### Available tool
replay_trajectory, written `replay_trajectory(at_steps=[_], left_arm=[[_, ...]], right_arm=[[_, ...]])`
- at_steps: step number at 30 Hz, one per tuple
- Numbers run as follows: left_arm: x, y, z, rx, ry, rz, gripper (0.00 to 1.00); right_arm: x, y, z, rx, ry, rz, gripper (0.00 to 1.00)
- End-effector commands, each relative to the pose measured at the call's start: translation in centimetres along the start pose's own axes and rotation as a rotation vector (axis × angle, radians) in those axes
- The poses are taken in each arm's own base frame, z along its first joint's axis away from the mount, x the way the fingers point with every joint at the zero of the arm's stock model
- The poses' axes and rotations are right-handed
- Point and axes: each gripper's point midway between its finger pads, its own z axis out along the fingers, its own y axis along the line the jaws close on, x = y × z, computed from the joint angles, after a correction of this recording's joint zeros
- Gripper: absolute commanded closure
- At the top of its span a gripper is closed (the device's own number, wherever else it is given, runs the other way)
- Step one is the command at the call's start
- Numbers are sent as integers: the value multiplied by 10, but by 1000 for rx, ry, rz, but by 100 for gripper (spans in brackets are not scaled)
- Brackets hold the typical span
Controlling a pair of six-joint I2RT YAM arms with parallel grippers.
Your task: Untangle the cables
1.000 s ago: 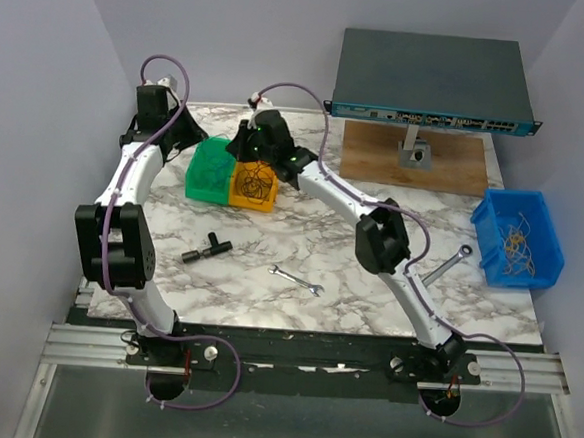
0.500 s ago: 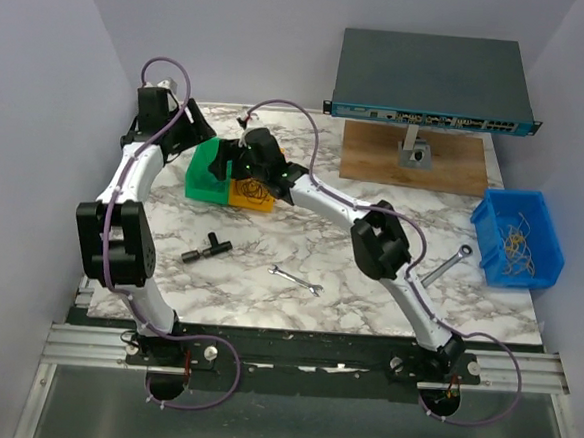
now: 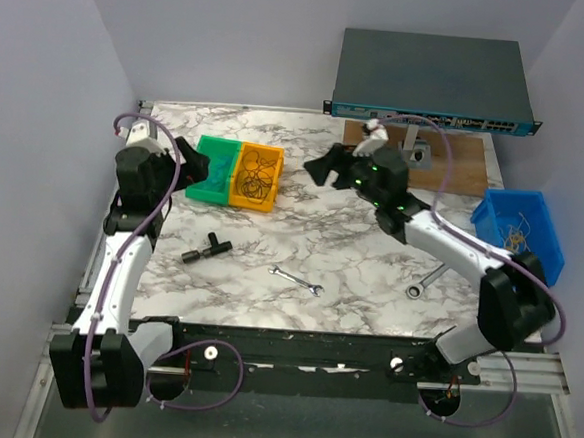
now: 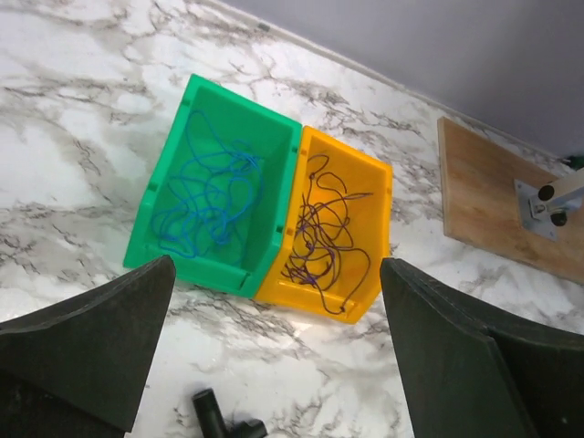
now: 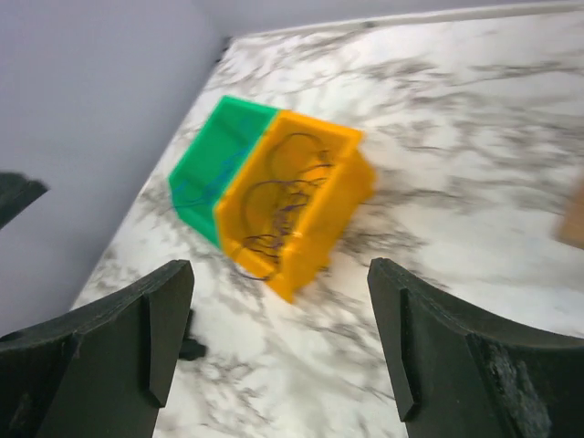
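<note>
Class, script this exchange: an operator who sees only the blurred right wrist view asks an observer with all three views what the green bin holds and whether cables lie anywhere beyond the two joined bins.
Operator: My picture is smeared. What is in the green bin?
Observer: Blue cables in a loose tangle on the floor of the green bin.
Operator: Are there cables anywhere outside those two bins?
Observer: Yes. At the far right of the top view, a blue bin holds thin yellowish cables.
</note>
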Motion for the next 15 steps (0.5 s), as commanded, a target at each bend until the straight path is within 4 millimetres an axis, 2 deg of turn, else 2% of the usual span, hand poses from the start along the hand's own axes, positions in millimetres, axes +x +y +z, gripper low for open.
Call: replay_trajectory(at_steps=[1,6,10,13,15], left_arm=[[13,15,-19,-5,-117,105,1],[37,20,-36,36,-192,144,1],[52,30,-40,35,-262,186,1],[59,45,-42,-21,-309,250,1],[61,57,-43,-61,-354,303,1]], right_arm=[[-15,-34,-58,47,-126,-56,14],[-14,-72,-114,198,-171,-161,13],[-9,-102,-151,310,-214,-190,12],[8,-144,-176,486,-240,-195,12],[7,-167,-195,600,-338,-178,13]])
